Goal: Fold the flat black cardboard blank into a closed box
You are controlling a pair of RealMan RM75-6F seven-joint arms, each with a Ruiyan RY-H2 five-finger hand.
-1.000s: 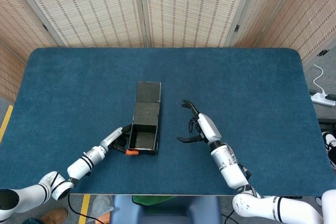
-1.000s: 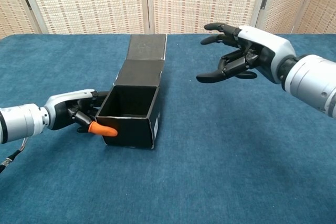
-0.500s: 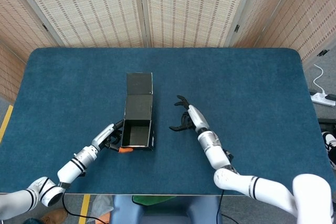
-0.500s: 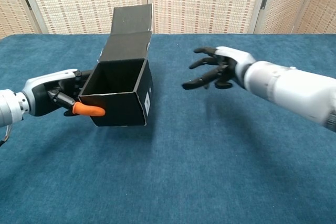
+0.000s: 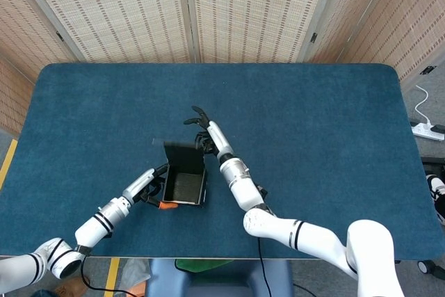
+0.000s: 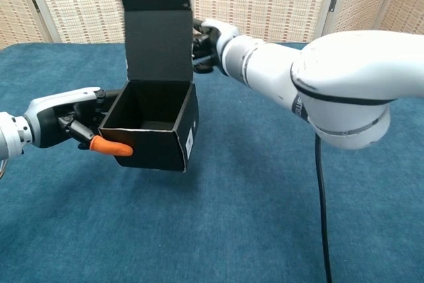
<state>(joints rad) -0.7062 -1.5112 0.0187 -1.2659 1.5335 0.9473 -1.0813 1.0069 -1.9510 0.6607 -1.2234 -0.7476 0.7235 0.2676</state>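
The black box (image 6: 152, 124) is held just above the blue tabletop, left of centre towards the front, its mouth open upward and its lid flap (image 6: 158, 38) standing upright at the far side, so its long line now runs up rather than along the cloth. Half a second ago that flap leaned back away from the robot; it has since been raised to vertical. The left hand (image 6: 73, 120) grips the box's left wall, an orange-tipped finger lying across the front. The right hand (image 6: 207, 43), which hung apart to the right with fingers spread, has moved in behind the flap's right edge; whether its fingers press it I cannot tell. Woven cane screens (image 5: 229, 12) stand behind the tabletop, and a white power strip (image 5: 427, 129) lies on the floor at right
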